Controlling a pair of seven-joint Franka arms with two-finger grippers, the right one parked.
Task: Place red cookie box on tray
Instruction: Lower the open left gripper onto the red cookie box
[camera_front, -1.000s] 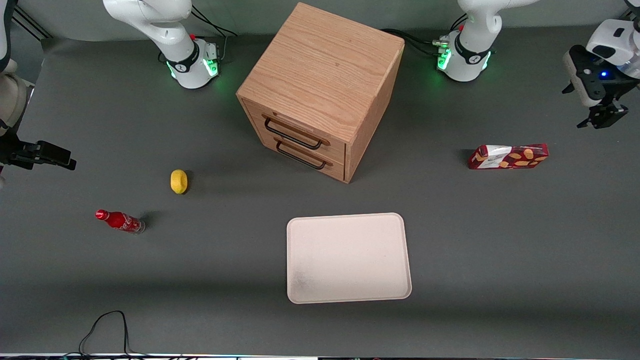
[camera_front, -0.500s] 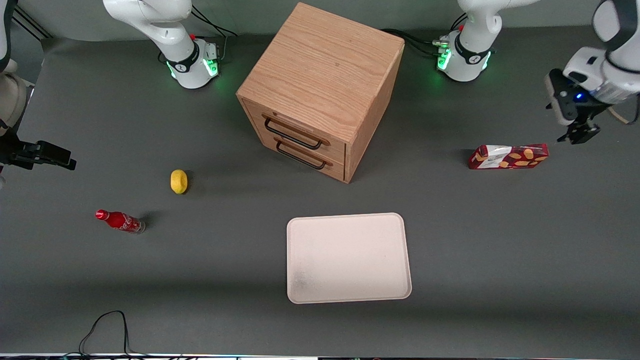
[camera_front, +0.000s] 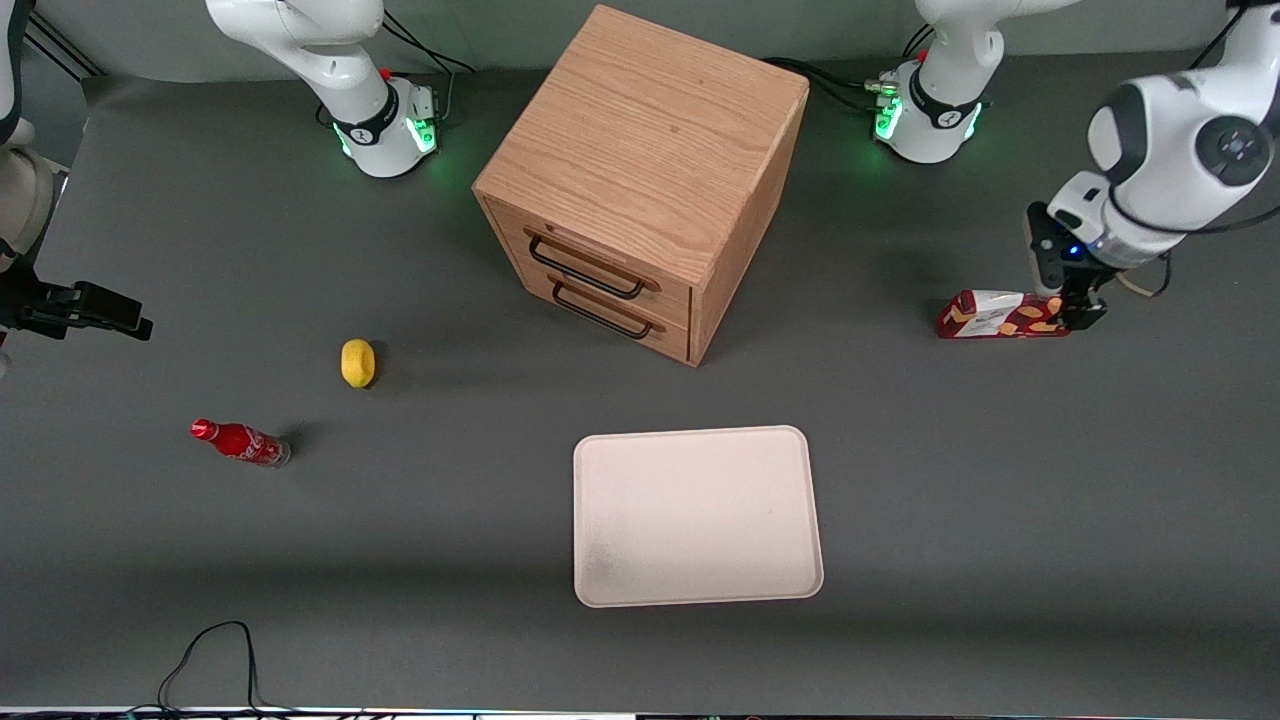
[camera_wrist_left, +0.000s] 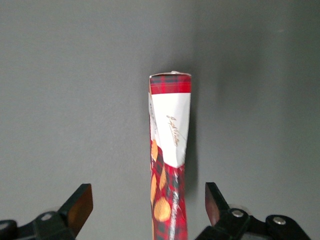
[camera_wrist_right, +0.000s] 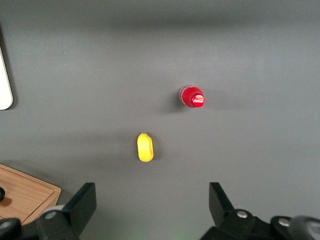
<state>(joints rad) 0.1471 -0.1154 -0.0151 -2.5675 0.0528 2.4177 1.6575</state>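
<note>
The red cookie box (camera_front: 996, 315) lies on its narrow edge on the grey table, toward the working arm's end and farther from the front camera than the tray (camera_front: 697, 515). My left gripper (camera_front: 1075, 312) hangs over the box's outer end and hides that end. In the left wrist view the box (camera_wrist_left: 170, 150) runs lengthwise between the open fingers (camera_wrist_left: 80, 205), closer to one finger than the other and touching neither. The gripper (camera_wrist_left: 147, 202) holds nothing. The cream-white tray holds nothing.
A wooden two-drawer cabinet (camera_front: 640, 180) stands mid-table, farther from the front camera than the tray. A yellow lemon (camera_front: 357, 362) and a small red soda bottle (camera_front: 240, 442) lie toward the parked arm's end. A black cable (camera_front: 210, 650) loops at the near edge.
The left arm has swung in from the table's end and come down, so its gripper now hovers well above the cookie box's end. The box, tray and other things have not moved.
</note>
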